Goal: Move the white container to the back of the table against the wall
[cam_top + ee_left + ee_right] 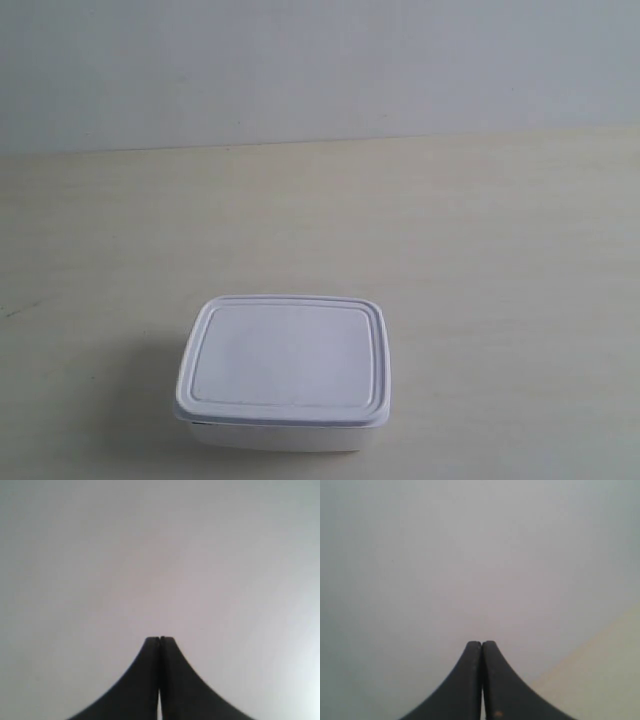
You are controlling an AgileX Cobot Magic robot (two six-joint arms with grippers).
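The white container [284,372] sits lidded on the table [480,250], contents hidden, well short of the wall [320,70]. The left gripper [160,639] and right gripper [481,643] are both pressed together, empty.

The white container [283,368] is the only thing standing on the tabletop [480,250]; open surface lies on both its sides and behind it, up to the wall [320,70].

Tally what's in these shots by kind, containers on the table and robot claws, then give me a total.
Small rectangular lidded white plastic container, on the pale beige wood-grain table: 1
Black claws, the left claw and the right claw, both shut: 2
Total: 3
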